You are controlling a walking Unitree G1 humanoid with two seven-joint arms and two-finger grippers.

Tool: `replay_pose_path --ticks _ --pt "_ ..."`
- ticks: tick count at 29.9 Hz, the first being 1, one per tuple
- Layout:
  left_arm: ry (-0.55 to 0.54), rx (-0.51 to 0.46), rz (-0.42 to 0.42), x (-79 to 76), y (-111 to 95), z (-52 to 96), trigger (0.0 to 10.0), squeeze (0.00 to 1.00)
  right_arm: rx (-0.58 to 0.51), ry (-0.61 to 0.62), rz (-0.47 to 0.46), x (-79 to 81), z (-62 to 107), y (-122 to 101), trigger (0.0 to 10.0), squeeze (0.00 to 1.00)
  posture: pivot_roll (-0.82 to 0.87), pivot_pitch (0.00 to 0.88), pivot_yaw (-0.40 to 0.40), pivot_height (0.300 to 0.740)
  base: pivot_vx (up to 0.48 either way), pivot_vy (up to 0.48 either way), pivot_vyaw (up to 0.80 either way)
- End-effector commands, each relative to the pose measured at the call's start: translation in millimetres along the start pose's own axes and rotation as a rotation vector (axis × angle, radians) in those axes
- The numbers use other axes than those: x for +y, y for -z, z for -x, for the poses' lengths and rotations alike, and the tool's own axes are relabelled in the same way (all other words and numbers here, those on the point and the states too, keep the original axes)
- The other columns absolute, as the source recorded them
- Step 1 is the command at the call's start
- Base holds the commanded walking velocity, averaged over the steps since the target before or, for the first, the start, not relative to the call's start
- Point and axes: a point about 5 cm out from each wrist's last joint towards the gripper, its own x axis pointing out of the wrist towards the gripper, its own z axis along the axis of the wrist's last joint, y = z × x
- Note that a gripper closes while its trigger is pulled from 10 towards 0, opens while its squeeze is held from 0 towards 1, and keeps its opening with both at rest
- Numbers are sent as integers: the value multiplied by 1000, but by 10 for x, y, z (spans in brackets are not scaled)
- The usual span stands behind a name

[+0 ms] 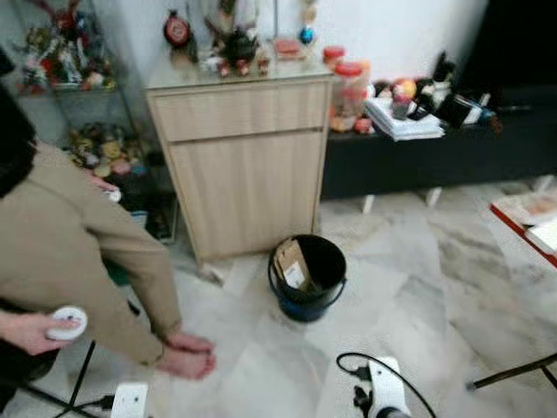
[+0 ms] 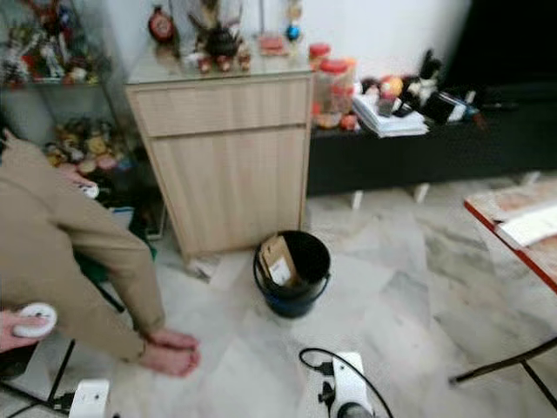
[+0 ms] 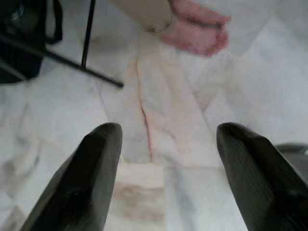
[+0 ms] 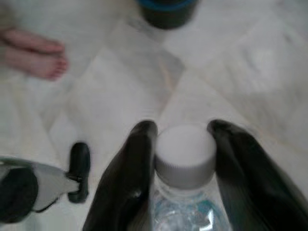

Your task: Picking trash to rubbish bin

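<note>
A black rubbish bin [image 1: 306, 305] with a blue base stands on the marble floor in front of a wooden cabinet. A piece of brown cardboard [image 1: 291, 264] leans inside it. My right gripper [image 4: 183, 129] is shut on the neck of a clear plastic bottle [image 4: 186, 156] with a white cap. It holds the bottle high over the floor, a short way short of the bin [image 4: 166, 10]. My left gripper [image 3: 169, 132] hangs open above bare floor tiles, nothing between its fingers. My right arm [image 1: 383, 390] shows at the lower edge of the eye view.
A person in beige trousers bends at the left, bare feet [image 1: 187, 355] on the floor, a hand holding a small white round object [image 1: 68, 322]. The wooden cabinet [image 1: 244, 165] and a dark low bench [image 1: 435, 152] stand behind. A red-edged table [image 1: 526, 222] is at right.
</note>
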Motion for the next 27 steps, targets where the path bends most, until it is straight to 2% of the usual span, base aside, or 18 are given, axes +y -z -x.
replay_pose_path --ticks 1,11,16,27 --pt "5 4 7 -50 0 2 10000 0 -16 11 -31 -54 -2 -39 10000 0 -14 0 -24 740 307 0 0" --pt "-12 14 5 -31 13 3 10000 0 -19 3 -42 -42 -7 -55 10000 0 -10 0 -25 740 392 0 0" --pt "-13 15 4 -28 13 2 10000 0 -21 -1 -47 -36 -7 -57 10000 0 -11 0 -24 740 394 0 -753" --pt "-16 14 2 -13 8 -1 10000 0 -34 -5 -51 -15 -11 -78 10000 0 -6 0 -21 740 396 0 0"
